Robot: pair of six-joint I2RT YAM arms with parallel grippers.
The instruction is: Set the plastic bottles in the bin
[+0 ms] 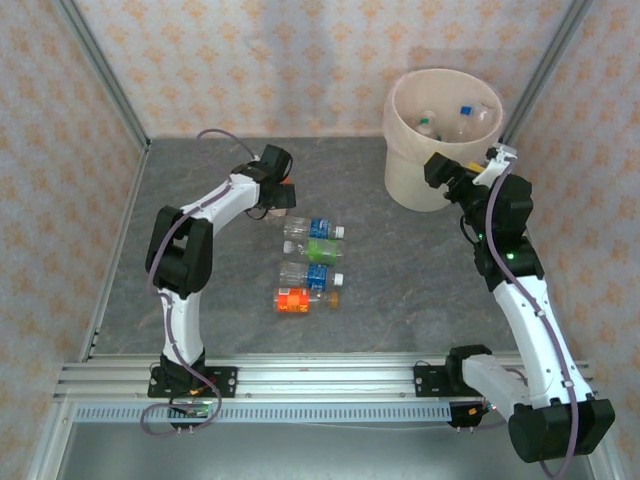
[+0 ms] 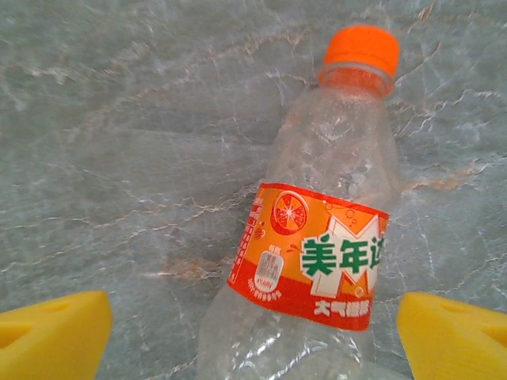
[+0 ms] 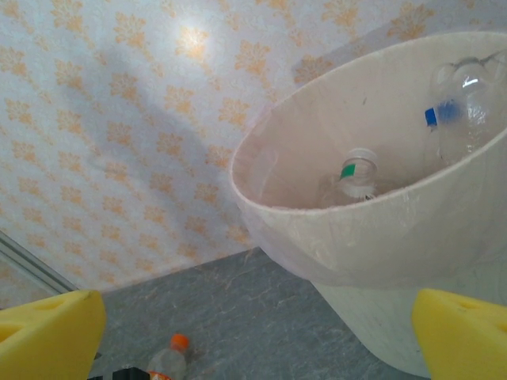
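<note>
The bin (image 1: 440, 185) stands at the far right corner of the table (image 1: 400, 300), with plastic bottles (image 1: 465, 118) inside it. Four more bottles (image 1: 310, 274) lie mid-table, ranged one behind another. A fifth bottle (image 2: 317, 237) lies just behind and left of them, under the left gripper (image 1: 272, 190).

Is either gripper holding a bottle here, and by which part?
Nothing is held. The left gripper is open over the orange-capped bottle lying on the table, not touching it; the right gripper is open beside the bin.
</note>
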